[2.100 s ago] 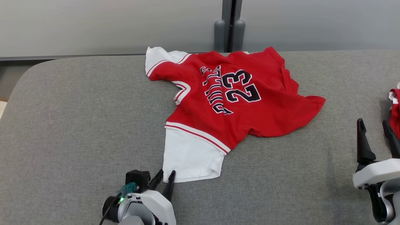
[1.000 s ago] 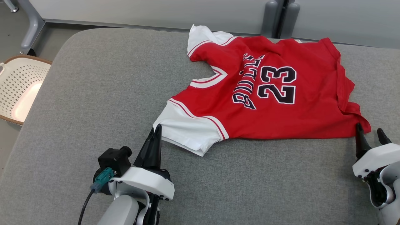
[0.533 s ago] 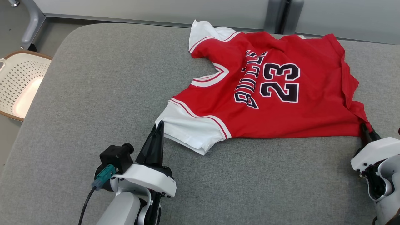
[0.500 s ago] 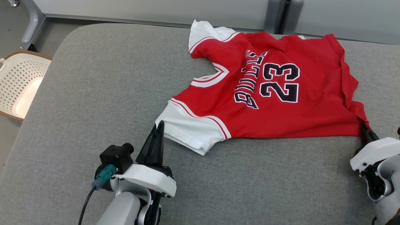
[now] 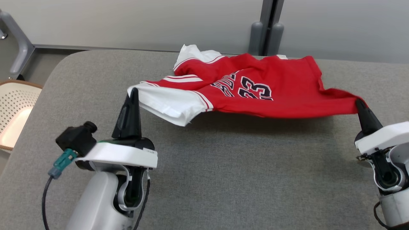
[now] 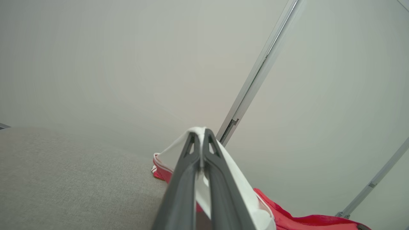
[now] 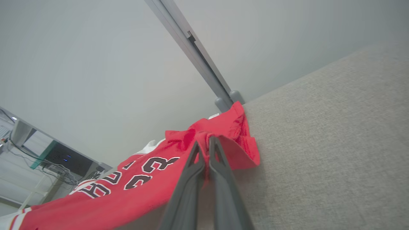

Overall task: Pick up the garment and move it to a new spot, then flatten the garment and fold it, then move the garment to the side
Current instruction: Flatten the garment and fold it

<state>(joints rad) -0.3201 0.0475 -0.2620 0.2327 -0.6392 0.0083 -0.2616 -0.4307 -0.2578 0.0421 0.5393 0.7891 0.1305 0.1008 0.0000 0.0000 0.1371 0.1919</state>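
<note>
The garment (image 5: 255, 95) is a red jersey with white sleeves and the number 23. Its near edge hangs stretched above the grey table (image 5: 223, 166), its far edge rests near the table's back. My left gripper (image 5: 133, 91) is shut on the white sleeve's corner (image 6: 199, 132). My right gripper (image 5: 358, 102) is shut on the red hem corner at the right (image 7: 207, 140). In the left wrist view the white cloth (image 6: 236, 195) drapes over the shut fingers. In the right wrist view the red cloth (image 7: 143, 185) runs off to the lower left.
A white perforated basket (image 5: 12, 111) stands on the floor left of the table. A grey partition wall with a vertical post (image 5: 265, 28) runs behind the table's far edge. The table's front half lies bare under the lifted cloth.
My right gripper has shut on the red hem corner. Both grippers have risen, lifting the garment's near edge off the table. The head camera has also shifted.
</note>
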